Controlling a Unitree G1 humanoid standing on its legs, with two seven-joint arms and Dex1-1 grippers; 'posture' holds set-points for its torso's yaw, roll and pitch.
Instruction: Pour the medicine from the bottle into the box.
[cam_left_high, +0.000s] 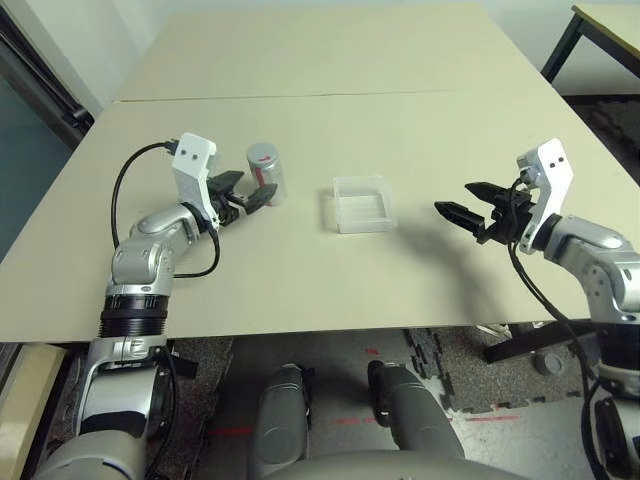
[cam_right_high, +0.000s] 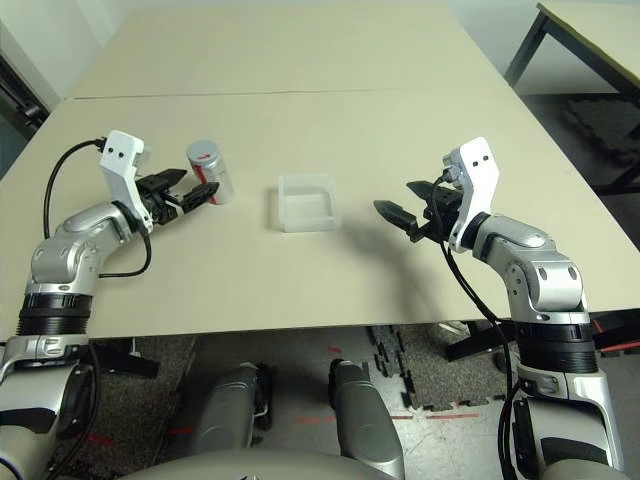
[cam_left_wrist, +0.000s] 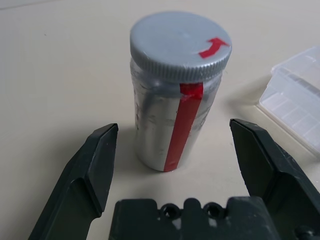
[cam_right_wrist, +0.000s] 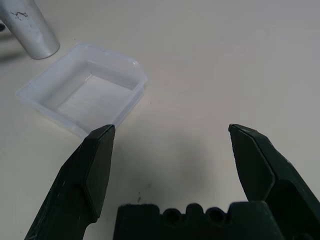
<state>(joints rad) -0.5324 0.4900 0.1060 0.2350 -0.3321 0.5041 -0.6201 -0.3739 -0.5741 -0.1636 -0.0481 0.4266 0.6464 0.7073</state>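
Observation:
The silvery bottle (cam_left_high: 266, 172) stands upright on the table at the left, its grey cap (cam_left_wrist: 180, 40) with the red arrow on. No medicine pellets can be seen. My left gripper (cam_left_high: 250, 190) is open, and its fingertips reach toward the bottle's lower body (cam_left_wrist: 170, 125) on either side without touching it. The clear square box (cam_left_high: 362, 225) lies empty a short way right of the bottle. To the right of the box, and apart from it, my right gripper (cam_left_high: 455, 198) hangs open over bare table, holding nothing.
The beige table (cam_left_high: 300, 290) joins a second one along a seam (cam_left_high: 330, 96) at the back. A black cable (cam_left_high: 125, 190) loops off my left wrist. Another table's dark leg (cam_left_high: 560, 45) stands at the far right.

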